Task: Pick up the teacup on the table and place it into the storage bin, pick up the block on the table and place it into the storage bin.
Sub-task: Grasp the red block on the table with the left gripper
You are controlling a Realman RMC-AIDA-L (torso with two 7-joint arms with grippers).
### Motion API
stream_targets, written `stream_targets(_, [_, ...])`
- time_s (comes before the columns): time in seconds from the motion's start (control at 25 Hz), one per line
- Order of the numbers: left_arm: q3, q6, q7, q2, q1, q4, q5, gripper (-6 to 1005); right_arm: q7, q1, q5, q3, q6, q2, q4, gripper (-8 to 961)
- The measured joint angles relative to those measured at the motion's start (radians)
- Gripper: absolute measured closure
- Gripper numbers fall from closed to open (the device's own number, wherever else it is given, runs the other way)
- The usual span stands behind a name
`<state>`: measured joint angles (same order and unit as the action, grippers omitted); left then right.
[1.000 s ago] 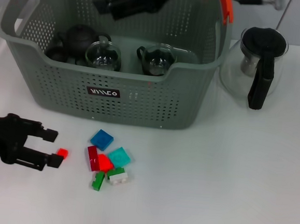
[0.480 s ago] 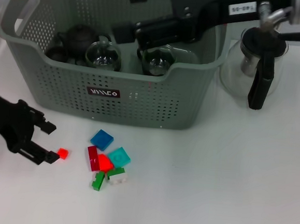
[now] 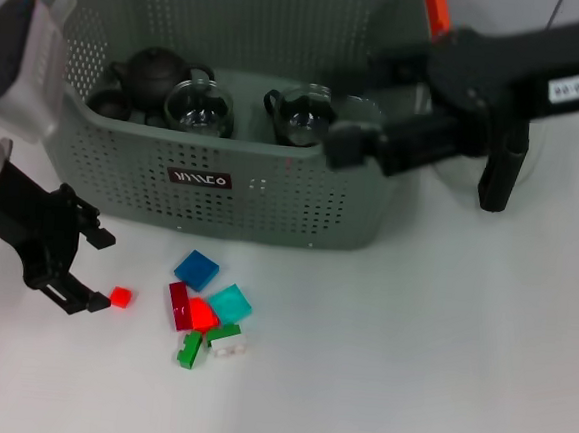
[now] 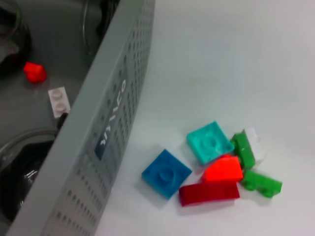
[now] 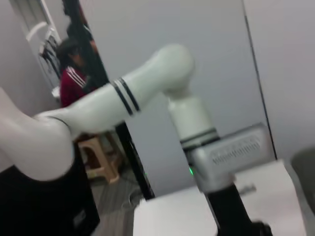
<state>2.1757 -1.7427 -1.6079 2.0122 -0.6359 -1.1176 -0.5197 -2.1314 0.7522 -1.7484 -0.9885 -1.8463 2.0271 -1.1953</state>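
**Storage bin has cups and some blocks in it, more blocks wait outside**

The storage bin (image 3: 222,186) sits at the back of the white counter (image 3: 408,366). Inside it we see a dark teapot (image 3: 155,71) and two glass teacups (image 3: 200,107). We think the teacup part of the job is done, because we see no cup out on the counter. In the left wrist view, a small red block (image 4: 34,72) and a small white block (image 4: 58,100) lie on the bin's floor.

The block part is not finished. A pile of blocks (image 3: 206,315) lies on the counter just in front of the bin: blue, teal, dark red, bright red, green and white. One tiny red block (image 3: 120,295) sits apart from the pile, right by our left end effector (image 3: 95,271). Its fingers are spread wide and hold nothing. The lower fingertip is just beside the tiny block.

Our right end effector (image 3: 355,146) hangs over the front right rim of the bin. It is spread wide. A glass pot (image 3: 500,153) stands to the bin's right, partly behind that arm.
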Motion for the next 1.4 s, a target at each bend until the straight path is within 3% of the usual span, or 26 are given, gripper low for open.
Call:
stream_targets(0.2, [-0.030, 0.031, 0.022, 0.048, 0.003, -0.034, 0.059, 202, 0.002, 0.016, -0.040, 0.003, -0.024, -0.042, 0.127, 31])
stream_targets(0.36, [-0.059, 0.064, 0.029, 0.088, 0.006, -0.053, 0.122, 202, 0.013, 0.025, -0.057, -0.006, -0.043, -0.048, 0.162, 30])
stream_targets(0.6, [-0.104, 0.108, 0.031, 0.126, 0.007, -0.057, 0.174, 203, 0.008, 0.046, -0.156, -0.009, -0.070, -0.046, 0.179, 30])
stream_targets(0.8, [-0.120, 0.127, 0.031, 0.145, 0.004, -0.058, 0.212, 203, 0.010, 0.085, -0.277, -0.021, -0.067, -0.029, 0.233, 30])
stream_targets(1.16, [-0.120, 0.135, 0.023, 0.150, -0.001, -0.052, 0.217, 203, 0.057, 0.127, -0.415, -0.077, 0.020, 0.029, 0.258, 29])
stream_targets(1.4, [-0.122, 0.138, 0.018, 0.152, 0.002, -0.049, 0.217, 204, 0.082, 0.129, -0.407, -0.077, 0.036, 0.037, 0.259, 29])
